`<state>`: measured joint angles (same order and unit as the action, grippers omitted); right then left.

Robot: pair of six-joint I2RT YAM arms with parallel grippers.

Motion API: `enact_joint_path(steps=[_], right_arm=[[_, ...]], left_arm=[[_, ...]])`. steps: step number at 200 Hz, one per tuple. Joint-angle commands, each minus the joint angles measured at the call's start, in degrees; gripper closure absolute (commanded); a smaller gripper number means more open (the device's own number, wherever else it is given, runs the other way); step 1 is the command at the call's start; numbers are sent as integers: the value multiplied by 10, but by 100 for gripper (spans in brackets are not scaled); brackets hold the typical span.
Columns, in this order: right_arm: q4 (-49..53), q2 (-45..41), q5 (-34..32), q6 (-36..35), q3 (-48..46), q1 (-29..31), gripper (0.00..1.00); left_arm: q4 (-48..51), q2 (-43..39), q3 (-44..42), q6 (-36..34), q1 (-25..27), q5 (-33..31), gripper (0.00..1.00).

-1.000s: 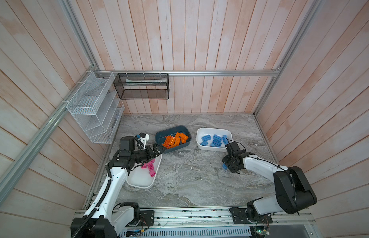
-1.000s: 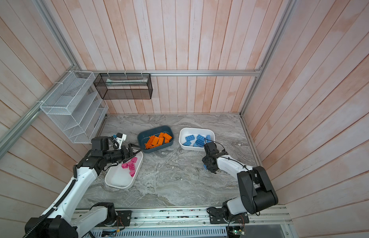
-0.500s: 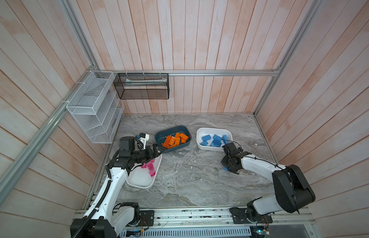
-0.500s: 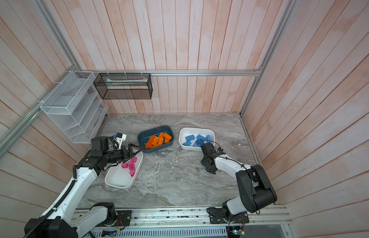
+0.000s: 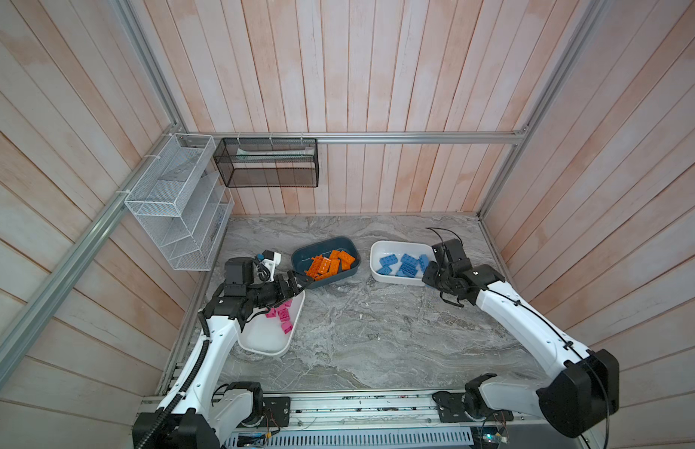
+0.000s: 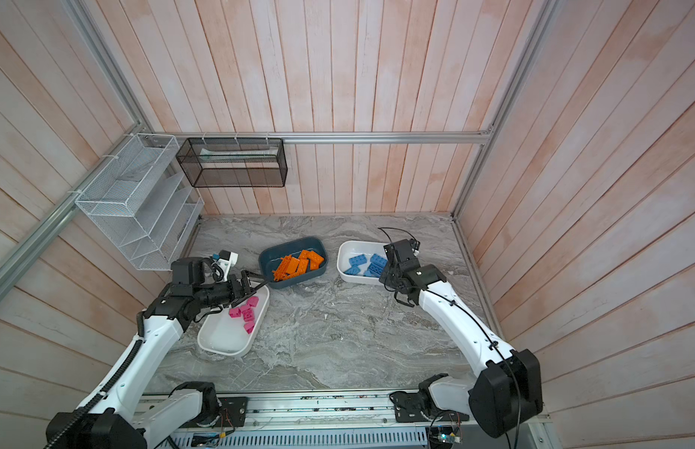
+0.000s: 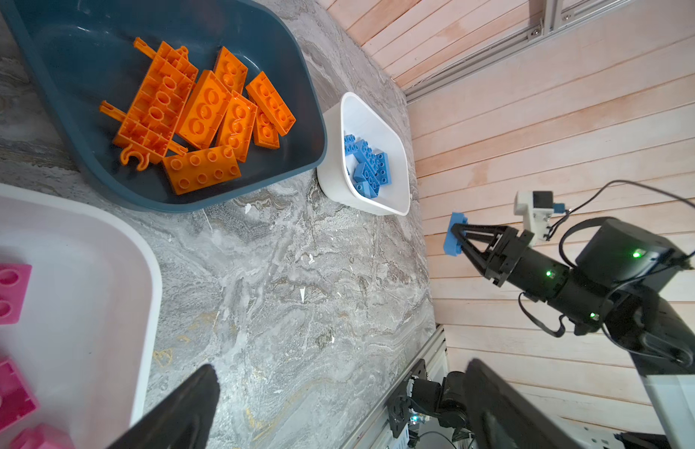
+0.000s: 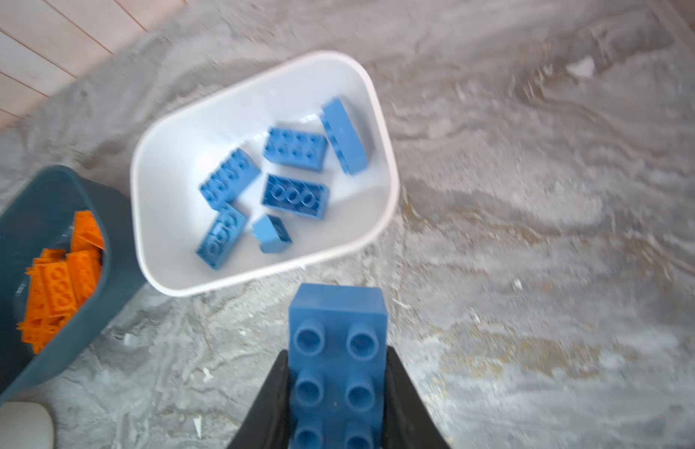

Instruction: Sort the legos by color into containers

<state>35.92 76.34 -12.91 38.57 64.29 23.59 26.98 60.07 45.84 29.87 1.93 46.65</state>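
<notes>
Two arms work over the grey marbled desk (image 5: 377, 334); closest to the robot, left side, is the near white tub (image 5: 269, 352) w/ a few pink bricks (image 5: 282, 315) bunched at its far end; the left gripper (image 5: 301, 283) hovers over that far end, jaws spread wide, nothing between them; its tips reach approx. to the rim of the teal tub (image 5: 299, 257). Right side, about level w/ that: the right gripper (image 8: 337, 352) is clamped on a blue brick (image 8: 338, 305), studs facing the wrist cam, brick lifted clear of the desk; in the right wrist view it sits just short of the far white tub (image 8: 175, 155), not over it. Further back, centre: the teal tub holds the orange bricks (image 5: 330, 265) in a loose pile, incl. a long spiky piece (image 7: 155, 101) lying underside up; just beside it to the right, the far white tub has six blue bricks (image 8: 295, 149) scattered inside, some flipped. Back wall: black wire basket (image 5: 268, 163); left wall: white wire rack (image 5: 175, 202).
</notes>
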Motion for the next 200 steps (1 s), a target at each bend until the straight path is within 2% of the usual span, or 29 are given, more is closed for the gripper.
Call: enact_joint_path(steps=[1,18,53,77,93,114,130,139,167,185,200], right_arm=[[-45,67,27,-100,35,3,85],[-72,129,58,-126,68,-3,84],[-109,249,120,-115,141,-6,82],[-125,310,119,-105,179,-7,78],[-133,339,117,-101,191,-10,69],[-133,357,128,-106,198,-14,52],[-130,336,116,-113,192,-15,37],[-129,315,108,-119,182,-17,32],[-124,220,109,-143,129,-39,29],[-142,135,111,-170,62,-63,23],[-185,62,107,-196,-11,-87,19]], left_arm=[[-12,-6,10,5,2,17,0],[-11,-8,13,8,2,19,0],[-6,-8,16,7,2,15,0],[3,-8,19,1,1,11,0],[3,-7,19,-1,1,10,0],[-3,-7,13,1,1,10,0],[-3,-4,12,-3,1,7,0],[-4,-2,13,-7,1,2,0],[-21,11,19,-18,0,-28,0],[-35,26,27,-40,-1,-99,0],[-53,43,35,-69,-3,-191,0]])
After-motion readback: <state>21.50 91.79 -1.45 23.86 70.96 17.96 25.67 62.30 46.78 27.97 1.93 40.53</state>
